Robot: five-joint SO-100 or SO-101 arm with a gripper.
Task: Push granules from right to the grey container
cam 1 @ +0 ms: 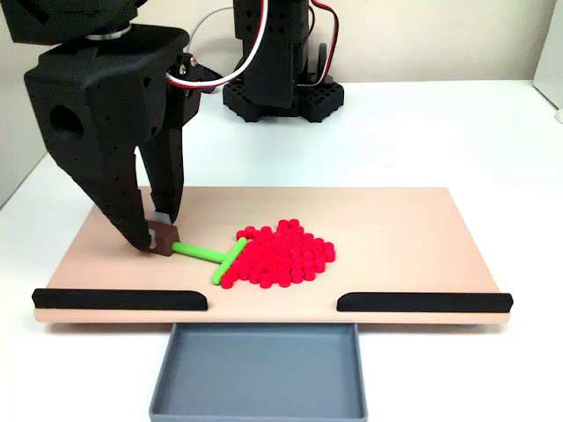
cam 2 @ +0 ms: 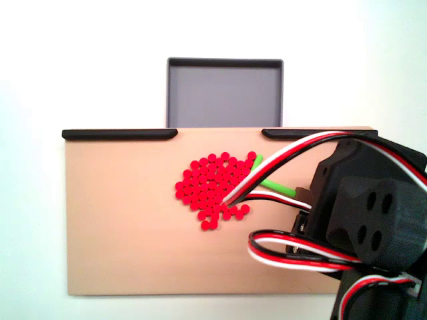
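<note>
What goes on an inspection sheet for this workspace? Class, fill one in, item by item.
Surface: beige board on a white table.
Job's things: red granules heaped mid-board; grey container empty, below the gap between the black strips.
Clutter: nothing seen.
Hand: hand shut on the green stick, whose crossbar touches the heap.
Cables: red, white and black wires loop over the arm.
Surroundings: pale wall.

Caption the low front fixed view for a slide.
Gripper holding a green T-shaped stick against red granules on a beige board, grey container waiting below.
</note>
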